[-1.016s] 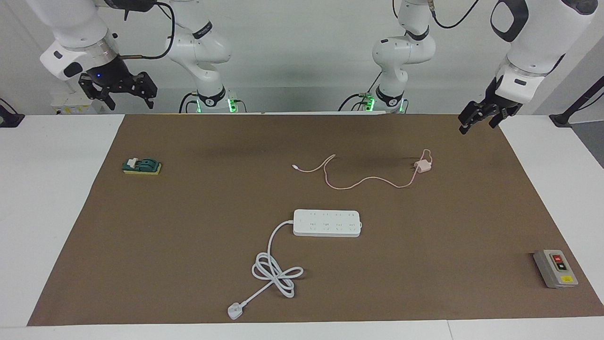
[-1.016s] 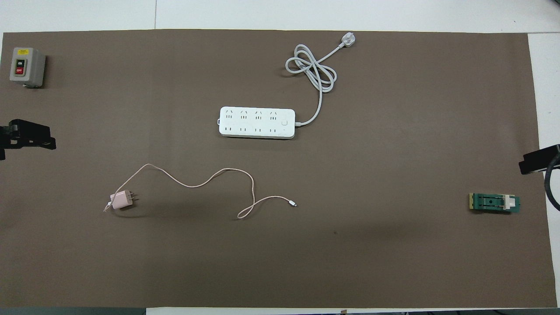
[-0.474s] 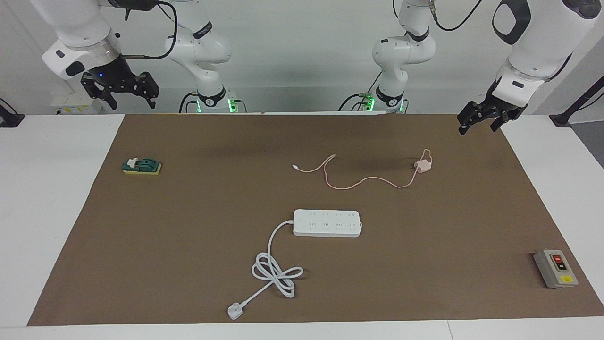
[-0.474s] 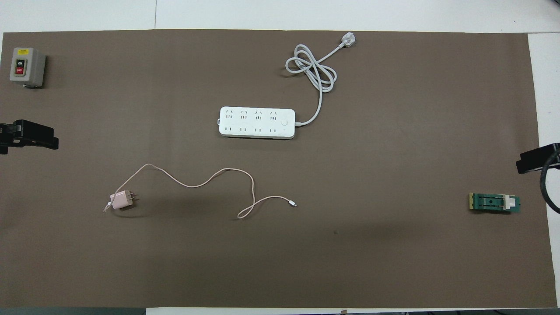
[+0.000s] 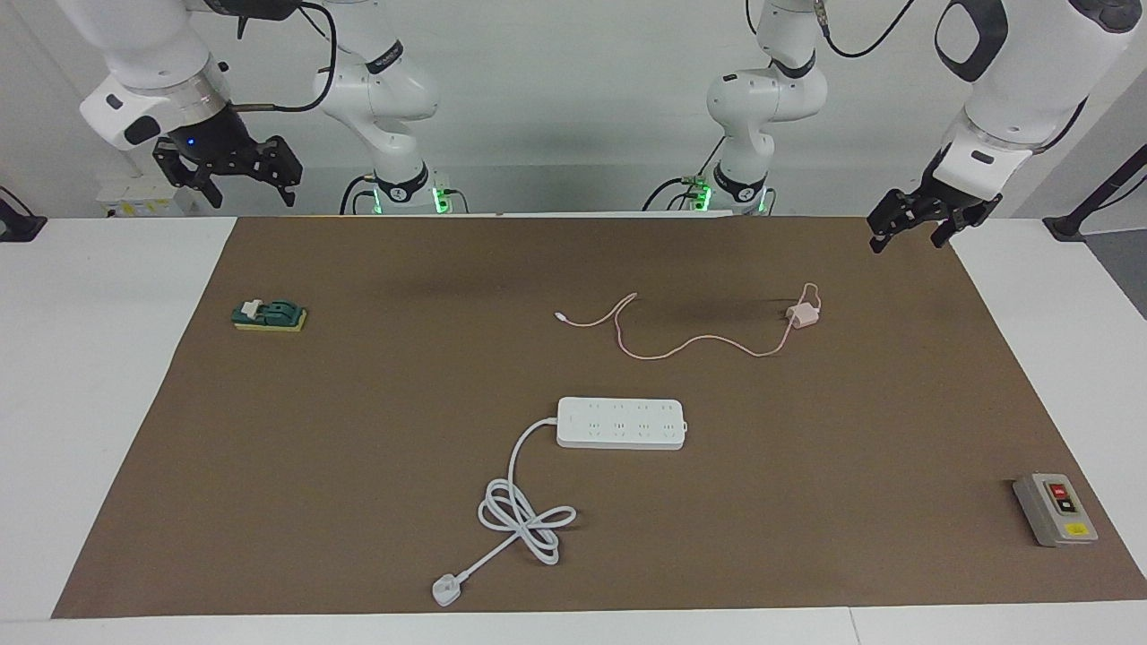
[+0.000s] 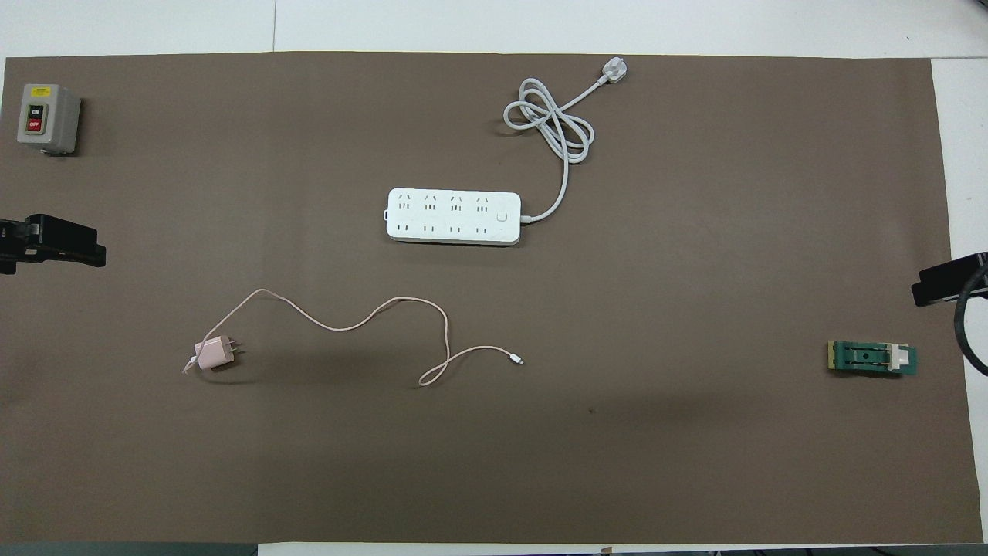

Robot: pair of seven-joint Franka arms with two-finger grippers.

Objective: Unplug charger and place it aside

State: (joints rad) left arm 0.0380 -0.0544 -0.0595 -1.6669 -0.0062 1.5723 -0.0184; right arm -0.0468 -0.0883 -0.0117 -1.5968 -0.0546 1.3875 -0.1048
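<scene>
The charger (image 5: 804,315), a small pale pink cube, lies on the brown mat (image 5: 358,430) with its prongs free, plugged into nothing. It lies nearer to the robots than the white power strip (image 5: 621,423), toward the left arm's end. Its thin pink cable (image 5: 690,340) winds to a tiny connector (image 5: 559,315). In the overhead view the charger (image 6: 210,354) lies apart from the power strip (image 6: 453,216). My left gripper (image 5: 907,244) is open and empty, up over the mat's side edge. My right gripper (image 5: 251,199) is open and empty, raised at the right arm's end.
The strip's thick white cord (image 5: 524,515) coils to a white plug (image 5: 444,590) at the mat's edge farthest from the robots. A grey switch box (image 5: 1055,510) sits toward the left arm's end. A green block (image 5: 269,314) sits toward the right arm's end.
The right gripper has stayed at the same height. The left gripper has edged a little inward over the mat. The charger and the power strip have not moved.
</scene>
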